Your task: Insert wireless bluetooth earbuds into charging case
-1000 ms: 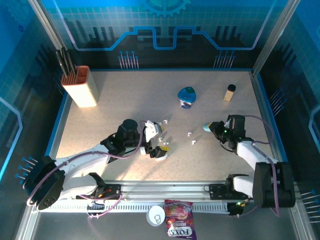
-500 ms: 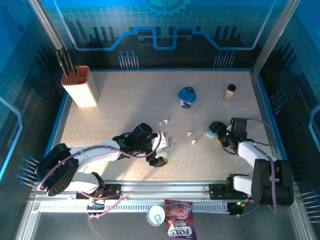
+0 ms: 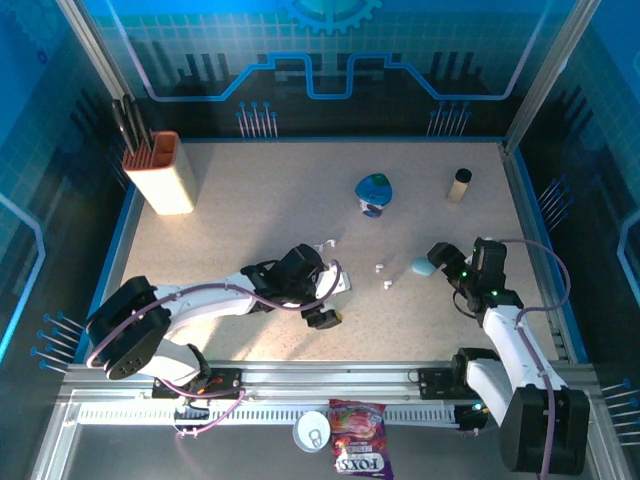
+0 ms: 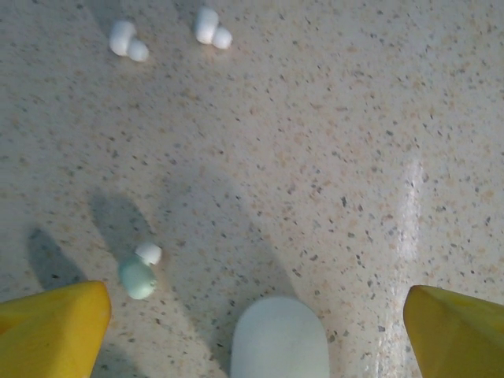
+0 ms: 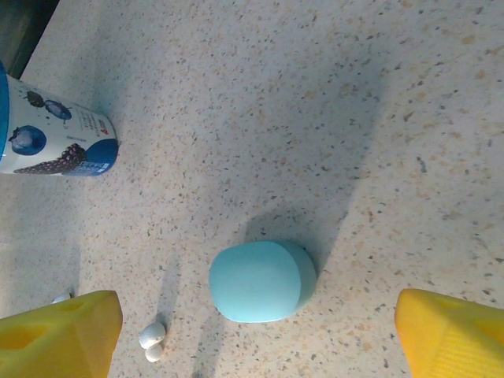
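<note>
I am seeing the right gripper [image 5: 252,335] letting go. A second ago it was pinching the teal pebble-shaped plastic case [image 5: 262,281]. Now its yellow fingers are standing wide apart, and the case is lying free on the speckled beige table [image 5: 331,118] just ahead of them, apparently closed. A tiny white stemmed earbud [image 5: 152,337] is lying near that case, with a blueberry-printed cup [image 5: 51,134] well beyond it.

Meanwhile the left gripper [image 3: 330,302] is coming down towards the table, staying over the spot it was working over. Its fingers are spread wide and holding nothing. A pale whitish pebble-shaped case [image 4: 279,340] is sitting between them, and I cannot tell whether they are touching it. A small pale teal stemmed earbud [image 4: 139,273] is lying just beside the left finger, and two more white stemmed earbuds [image 4: 127,41] are lying farther out.

I am reading this as a reset: no earbud is seated yet, and both hands are free to start picking.
</note>
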